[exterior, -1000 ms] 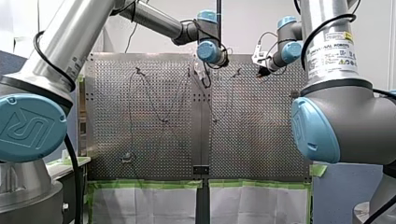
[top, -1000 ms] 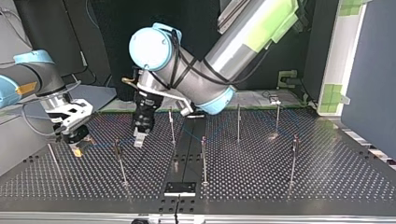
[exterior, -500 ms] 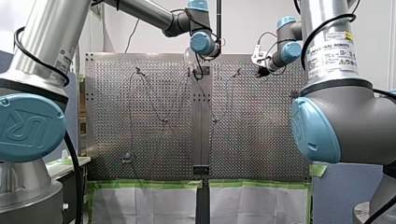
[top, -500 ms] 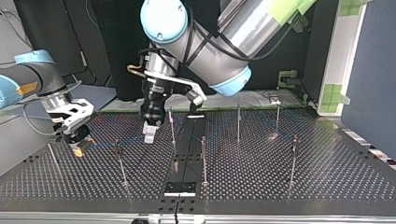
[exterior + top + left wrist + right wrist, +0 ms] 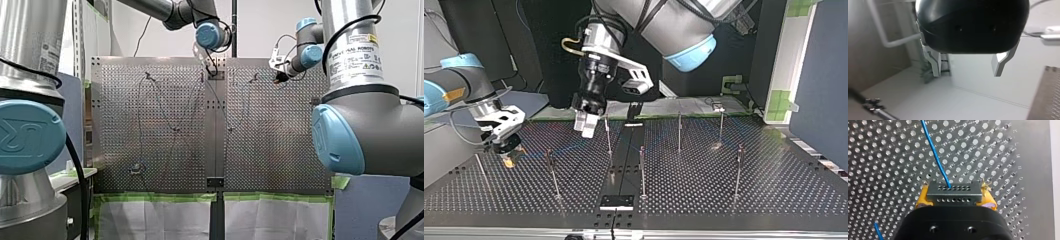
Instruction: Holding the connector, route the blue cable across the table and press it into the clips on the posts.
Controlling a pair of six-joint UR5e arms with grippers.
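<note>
Between the yellow pads (image 5: pixel 989 200) of my right gripper (image 5: pixel 955 200) sits a grey connector (image 5: pixel 953 192) with rows of small holes; the gripper is shut on it. A thin blue cable (image 5: pixel 935 157) runs from the connector out over the perforated table. In the top view my right gripper (image 5: pixel 506 159) hovers low at the left, near a post (image 5: pixel 553 172). My left gripper (image 5: pixel 587 125) hangs open and empty above the table beside another post (image 5: pixel 608 132). Its pale fingers (image 5: pixel 936 70) stand wide apart around my left gripper's (image 5: pixel 967 72) bare gap.
Several thin posts stand across the perforated table (image 5: pixel 724 190), among them ones at the middle (image 5: pixel 642 170) and at the right (image 5: pixel 738 170). A black plate (image 5: pixel 616 201) lies on the table's seam near the top view's front edge. A small fixture (image 5: pixel 718 106) sits at the back.
My left arm has lifted its open gripper off the table and drawn it back, up and slightly right in the top view. My right gripper has kept still with the connector.
</note>
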